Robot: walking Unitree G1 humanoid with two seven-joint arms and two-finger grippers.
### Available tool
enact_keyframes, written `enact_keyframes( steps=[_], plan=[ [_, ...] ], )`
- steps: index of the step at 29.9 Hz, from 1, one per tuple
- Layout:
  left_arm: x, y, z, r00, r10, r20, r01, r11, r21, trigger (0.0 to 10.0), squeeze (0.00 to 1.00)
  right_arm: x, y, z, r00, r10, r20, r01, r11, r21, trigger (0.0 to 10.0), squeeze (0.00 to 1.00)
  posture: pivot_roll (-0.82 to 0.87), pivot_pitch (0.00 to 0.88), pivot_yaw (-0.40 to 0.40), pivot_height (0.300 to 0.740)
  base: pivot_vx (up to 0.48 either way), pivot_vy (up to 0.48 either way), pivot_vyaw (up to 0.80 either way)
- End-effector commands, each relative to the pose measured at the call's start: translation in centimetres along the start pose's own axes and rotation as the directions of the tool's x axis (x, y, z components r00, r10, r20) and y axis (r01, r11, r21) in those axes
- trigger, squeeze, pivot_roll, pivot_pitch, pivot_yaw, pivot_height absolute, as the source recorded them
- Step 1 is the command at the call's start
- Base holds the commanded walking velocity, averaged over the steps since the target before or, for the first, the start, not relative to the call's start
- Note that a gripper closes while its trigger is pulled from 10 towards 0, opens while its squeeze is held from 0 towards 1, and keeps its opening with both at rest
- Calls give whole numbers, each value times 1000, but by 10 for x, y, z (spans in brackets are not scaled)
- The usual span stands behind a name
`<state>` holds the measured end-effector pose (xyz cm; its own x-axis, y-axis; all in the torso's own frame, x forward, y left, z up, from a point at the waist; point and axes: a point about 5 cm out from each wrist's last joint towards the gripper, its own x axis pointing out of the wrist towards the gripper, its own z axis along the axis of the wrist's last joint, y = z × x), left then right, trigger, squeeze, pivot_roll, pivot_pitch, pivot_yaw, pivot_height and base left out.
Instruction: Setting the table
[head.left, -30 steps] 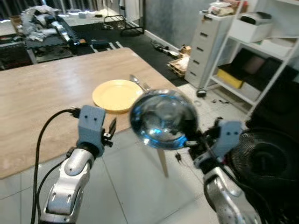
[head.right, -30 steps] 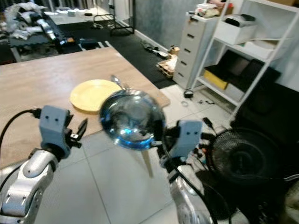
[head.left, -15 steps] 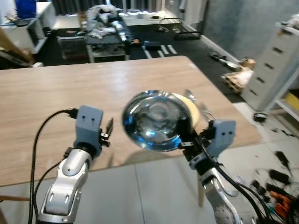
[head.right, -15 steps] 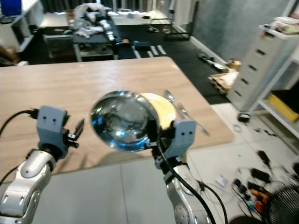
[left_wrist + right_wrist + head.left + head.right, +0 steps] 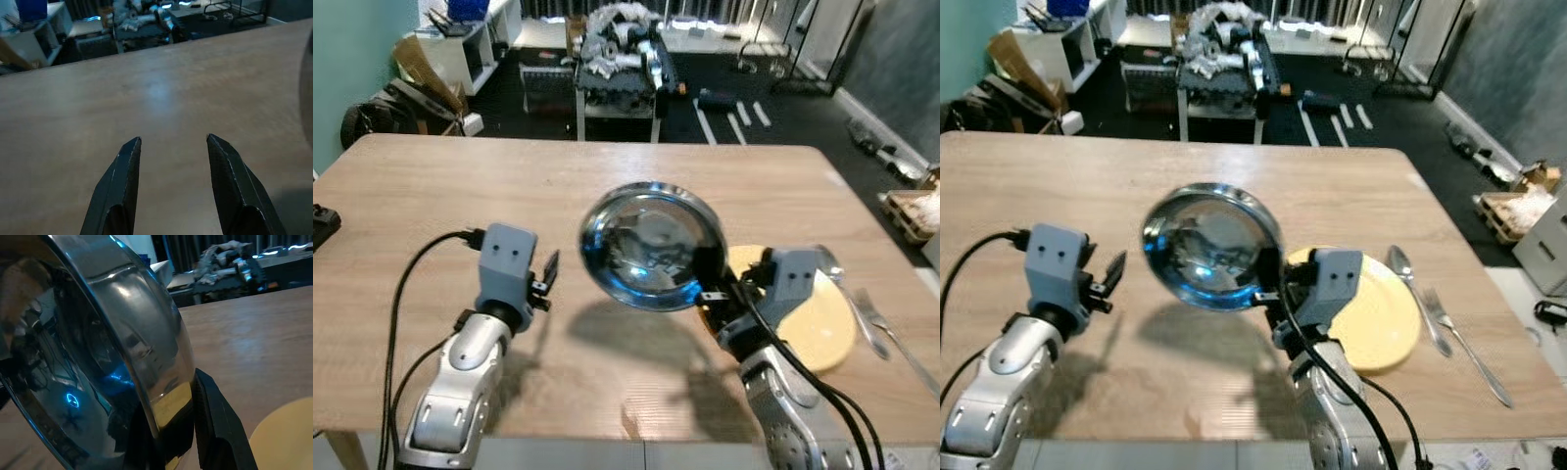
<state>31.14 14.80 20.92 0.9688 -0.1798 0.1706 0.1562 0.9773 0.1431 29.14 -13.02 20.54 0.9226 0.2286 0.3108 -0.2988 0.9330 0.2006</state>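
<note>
While my right gripper (image 5: 713, 290) is pinching the rim of the shiny metal bowl (image 5: 652, 246), I am holding it tilted above the wooden table (image 5: 401, 206). Just beyond that hand's right side, the yellow plate (image 5: 820, 313) is lying, with a spoon (image 5: 1416, 297) and fork (image 5: 1465, 345) past it. My left gripper (image 5: 172, 147) is hovering open beside the bowl.
</note>
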Motion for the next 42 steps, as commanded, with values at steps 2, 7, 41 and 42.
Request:
enact_keyframes(
  steps=[2,7,41,42],
  plan=[
    [-3,-8,-3,999,-36,-13,35,999,-18,10000,0,-2,-5,1,1000,-20,7,20,1000,6,10000,0,102,112,76,740,0,0,0],
    [-3,-10,-4,999,-43,-18,42,999,-25,10000,0,-2,-7,2,1000,-26,5,26,1000,3,10000,0,99,113,74,740,0,0,0],
    [-34,18,31,885,-465,-12,464,881,91,10000,0,31,-28,0,913,109,-393,-134,990,-38,10000,149,131,118,39,740,0,0,0],
    [-35,18,30,884,-466,-17,466,880,88,10000,0,27,-30,-2,903,103,-416,-138,989,-56,10000,161,125,120,37,740,0,0,0]
  ],
)
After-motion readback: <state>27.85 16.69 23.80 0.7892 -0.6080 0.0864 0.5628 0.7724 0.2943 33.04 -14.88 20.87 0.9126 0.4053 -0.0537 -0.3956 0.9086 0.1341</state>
